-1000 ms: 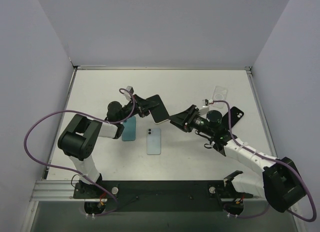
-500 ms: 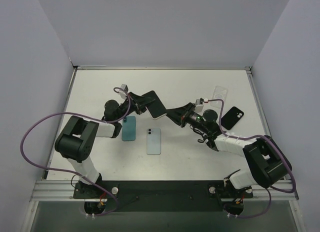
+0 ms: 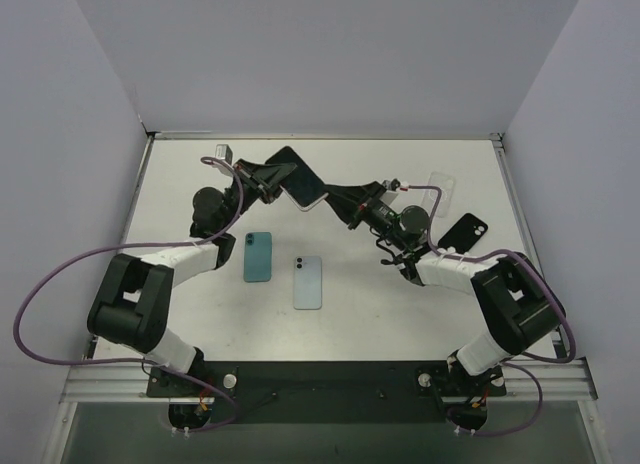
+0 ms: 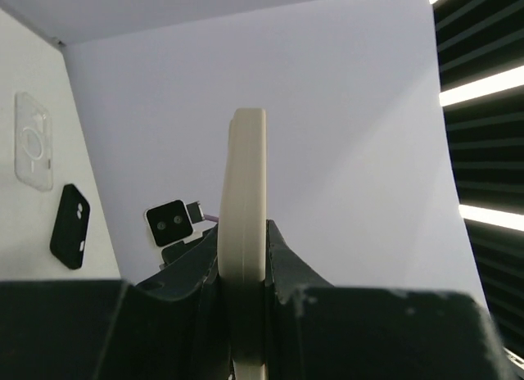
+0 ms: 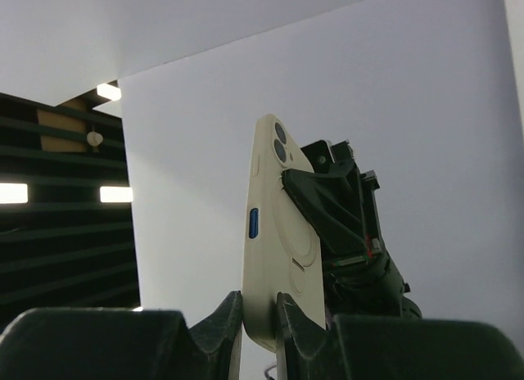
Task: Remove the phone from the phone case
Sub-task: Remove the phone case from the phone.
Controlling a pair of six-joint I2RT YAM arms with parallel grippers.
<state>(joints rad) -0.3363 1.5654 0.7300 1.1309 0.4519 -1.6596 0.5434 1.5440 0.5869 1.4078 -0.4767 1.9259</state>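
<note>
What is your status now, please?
Both shut on phone: left gripper, right gripper. Held above table. Its case still on. Nothing blocking.

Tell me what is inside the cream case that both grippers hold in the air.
A phone: its dark screen fills the cream case in the top view, and two lenses show through the cutout. The phone's back is covered by the case.

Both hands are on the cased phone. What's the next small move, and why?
Probably hold the left hand steady and let the right hand flex its end a little, to start the lip of the cream case peeling. Both hands are shut on opposite ends of the cased phone, it is held above the table, and the case looks fully on.
</note>
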